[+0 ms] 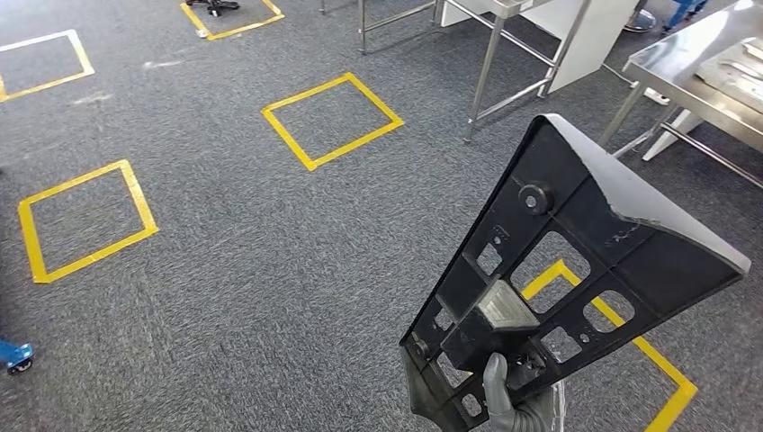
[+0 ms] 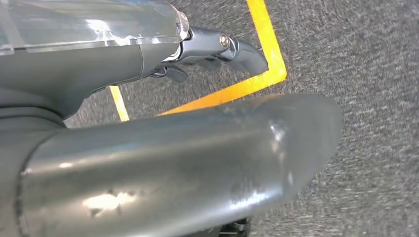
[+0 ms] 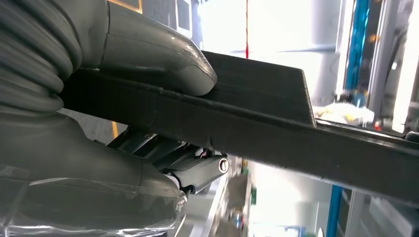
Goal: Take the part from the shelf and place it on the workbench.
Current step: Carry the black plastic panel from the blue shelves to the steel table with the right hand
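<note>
We see grey carpet floor [image 1: 270, 243] marked with yellow tape squares [image 1: 331, 120], and steel-legged tables [image 1: 504, 54] at the far side; a metal workbench [image 1: 693, 81] stands at the right. In front of it we hold the part [image 1: 576, 261], a black wedge-shaped panel with cut-outs, raised above the floor. Its long axis runs from the narrow end low by our right hand [image 1: 513, 405] up to the wide end pointing toward the workbench. The thumb [image 3: 163, 54] presses on one face, dark fingers [image 3: 163, 153] curl against the other. Our left hand [image 2: 217, 47] hangs over the carpet, fingers curled in, holding nothing.
</note>
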